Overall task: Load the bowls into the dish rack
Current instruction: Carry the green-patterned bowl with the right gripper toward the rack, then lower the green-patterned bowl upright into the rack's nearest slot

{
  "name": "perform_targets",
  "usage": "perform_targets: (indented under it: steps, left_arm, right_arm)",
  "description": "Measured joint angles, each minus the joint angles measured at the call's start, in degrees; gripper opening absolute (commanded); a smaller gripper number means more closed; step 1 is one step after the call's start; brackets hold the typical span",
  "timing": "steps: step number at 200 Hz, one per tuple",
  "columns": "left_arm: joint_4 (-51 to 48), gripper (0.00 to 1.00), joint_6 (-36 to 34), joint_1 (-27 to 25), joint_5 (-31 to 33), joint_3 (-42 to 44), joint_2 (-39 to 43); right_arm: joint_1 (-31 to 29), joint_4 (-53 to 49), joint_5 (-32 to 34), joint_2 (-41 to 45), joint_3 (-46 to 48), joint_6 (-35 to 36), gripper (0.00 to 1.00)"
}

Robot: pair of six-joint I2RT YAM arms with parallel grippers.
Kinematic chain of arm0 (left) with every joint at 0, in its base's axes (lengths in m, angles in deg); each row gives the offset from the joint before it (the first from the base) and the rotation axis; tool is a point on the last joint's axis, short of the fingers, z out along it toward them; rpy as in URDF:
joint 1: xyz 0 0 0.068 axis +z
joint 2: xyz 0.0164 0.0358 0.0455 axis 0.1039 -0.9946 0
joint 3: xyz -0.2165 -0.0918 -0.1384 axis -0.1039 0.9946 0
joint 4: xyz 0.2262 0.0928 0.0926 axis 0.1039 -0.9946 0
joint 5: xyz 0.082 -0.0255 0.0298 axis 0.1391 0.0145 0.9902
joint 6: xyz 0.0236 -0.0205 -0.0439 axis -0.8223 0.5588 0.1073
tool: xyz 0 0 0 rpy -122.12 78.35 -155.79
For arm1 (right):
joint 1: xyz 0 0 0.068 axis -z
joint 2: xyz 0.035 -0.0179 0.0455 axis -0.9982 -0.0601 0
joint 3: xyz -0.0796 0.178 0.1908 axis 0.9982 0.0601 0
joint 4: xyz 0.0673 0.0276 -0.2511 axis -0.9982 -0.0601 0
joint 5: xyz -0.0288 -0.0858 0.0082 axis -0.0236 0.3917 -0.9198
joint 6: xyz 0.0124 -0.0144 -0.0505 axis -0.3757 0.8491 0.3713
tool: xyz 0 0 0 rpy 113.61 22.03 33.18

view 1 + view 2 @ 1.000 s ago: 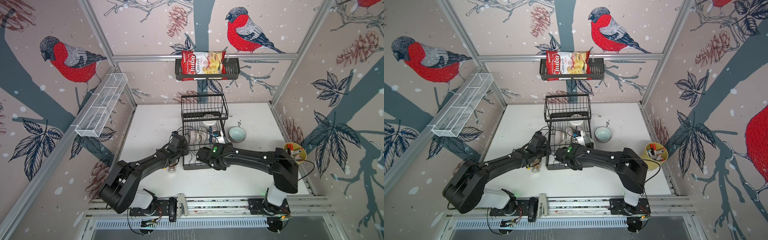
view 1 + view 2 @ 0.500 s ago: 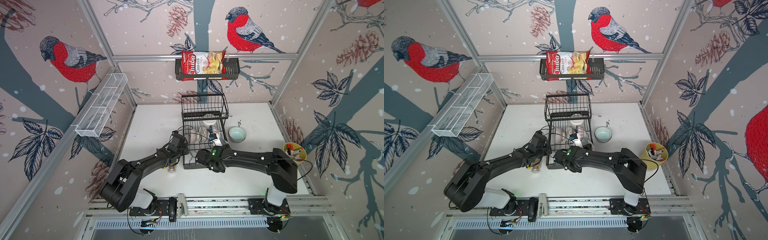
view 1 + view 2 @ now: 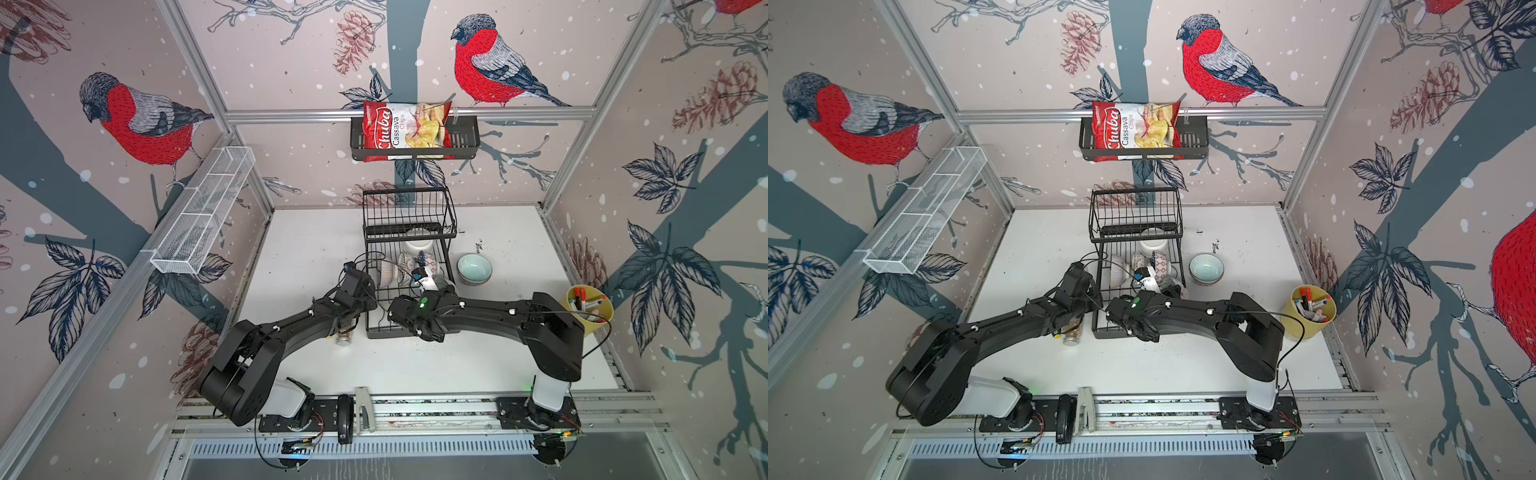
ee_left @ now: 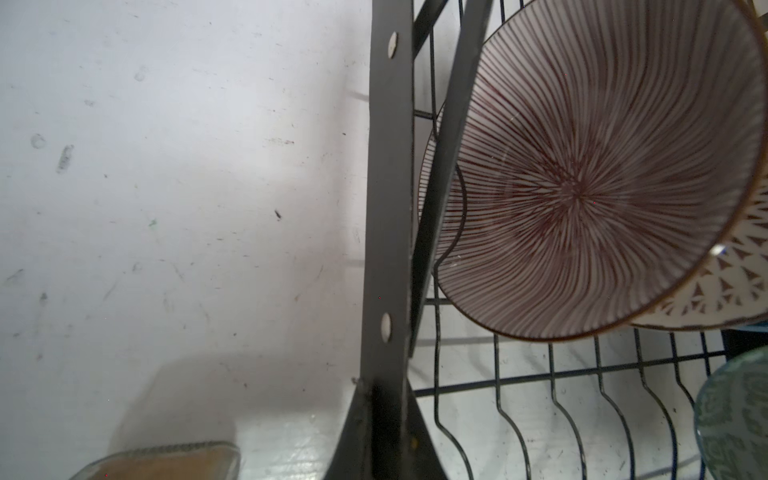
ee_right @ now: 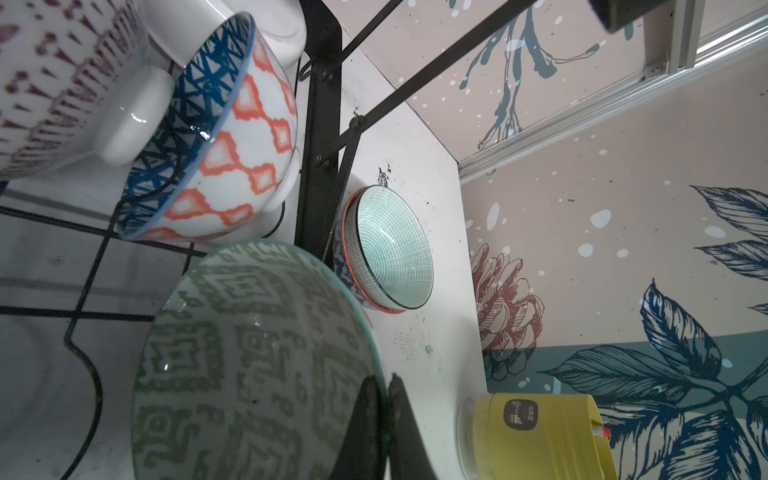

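Observation:
My right gripper [image 5: 386, 380] is shut on the rim of a grey-green patterned bowl [image 5: 249, 353], held tilted over the lower grid of the black dish rack [image 3: 409, 208]. Several bowls stand on edge in the rack: a red-striped one [image 4: 582, 178], one with a triangle pattern [image 4: 731, 282], a blue and orange one [image 5: 232, 137] and a plain white one [image 5: 266, 25]. A teal bowl [image 3: 474, 268] sits upright on the table just right of the rack. My left gripper [image 4: 384, 386] is shut, its tips against the rack's left frame bar. I can see the bar between them.
A small glass jar [image 3: 345, 338] lies on the table by the rack's front left corner, under my left arm. A yellow pot of markers [image 3: 588, 309] stands at the right edge. A black basket holding a chips bag [image 3: 415, 137] and a white mesh shelf [image 3: 203, 216] hang on the walls.
My right gripper has shifted slightly over the rack with the grey-green bowl still in it. The left arm has stayed where it was.

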Motion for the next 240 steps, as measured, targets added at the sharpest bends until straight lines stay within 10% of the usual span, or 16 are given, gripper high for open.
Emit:
perform_targets:
  steps: [240]
  left_arm:
    - [1.6,0.00,0.1,0.0,0.0,0.9,0.1]
  right_arm:
    - [-4.5,6.1,7.8,-6.7,-0.8,12.0,0.00]
